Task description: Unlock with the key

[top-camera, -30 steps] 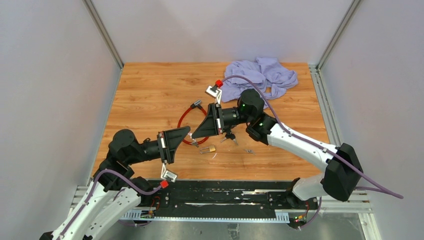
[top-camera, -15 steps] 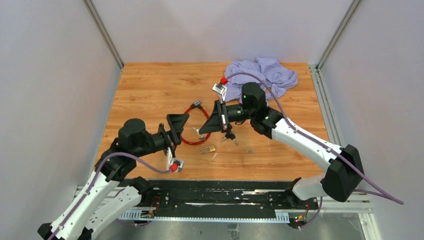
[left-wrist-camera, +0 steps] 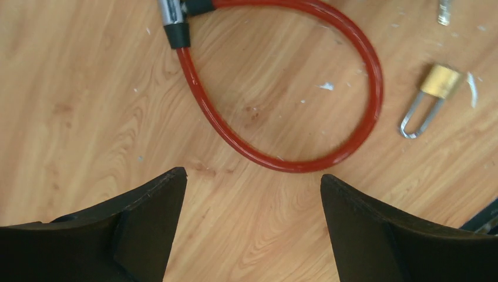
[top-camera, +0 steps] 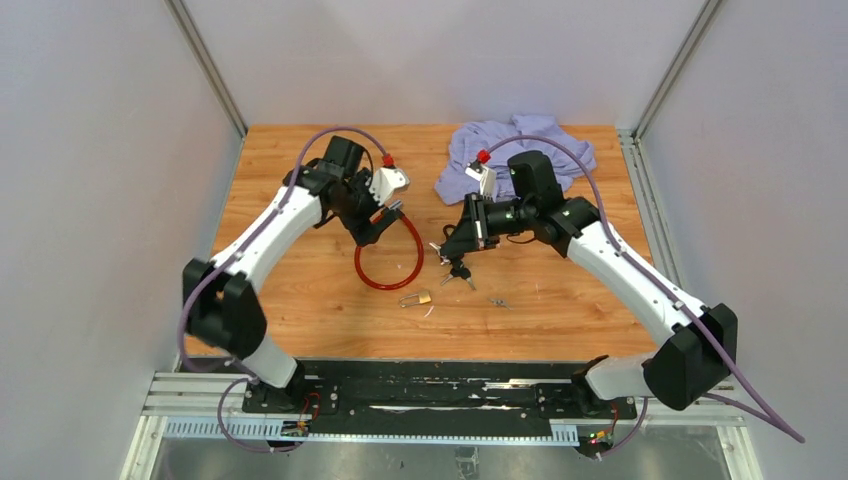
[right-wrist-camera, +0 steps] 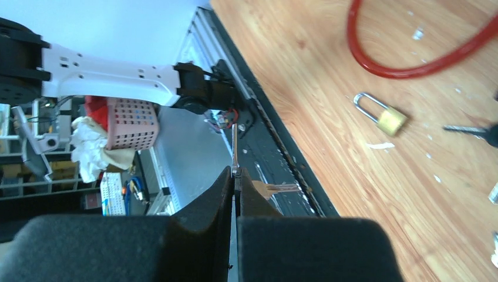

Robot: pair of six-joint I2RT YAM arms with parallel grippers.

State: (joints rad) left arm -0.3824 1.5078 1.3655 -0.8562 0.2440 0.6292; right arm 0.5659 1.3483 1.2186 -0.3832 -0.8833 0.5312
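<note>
Top external view, near to far. Nearest the arm bases, on the wooden table [top-camera: 330, 320]: brass padlock [top-camera: 415, 298], lying flat, shackle toward the left arm's side, well apart from both grippers. Just to its right, a loose small metal piece [top-camera: 497, 300], too small to identify. Next, bunch of keys [top-camera: 459, 273] lying on the table under the right gripper [top-camera: 447, 248]. Fingers pressed together in the right wrist view, pinching a thin metal blade [right-wrist-camera: 234, 147], judged to be a key separate from that bunch, though not certain. Level with it, red cable lock [top-camera: 388, 258], a loop with both ends meeting at a metal-and-black end fitting [top-camera: 393, 208] on the far side. At that fitting, left gripper [top-camera: 378, 222], jaws spread wide and holding nothing, with loop and padlock visible beyond its fingertips in the left wrist view. Farthest, crumpled purple cloth [top-camera: 525, 148], not involved. Step in hand, as a judgement: steadying a lock before presenting the key, with the choice of lock not settled by the pictures. To do it well: close the left fingers on the rigid lock body rather than on the flexible cable. Turn the keyhole toward the right arm, line the blade up with the keyway before pushing, then twist without dragging the lock. No brand, label or lettering legible on padlock, cable, keys or arms.
</note>
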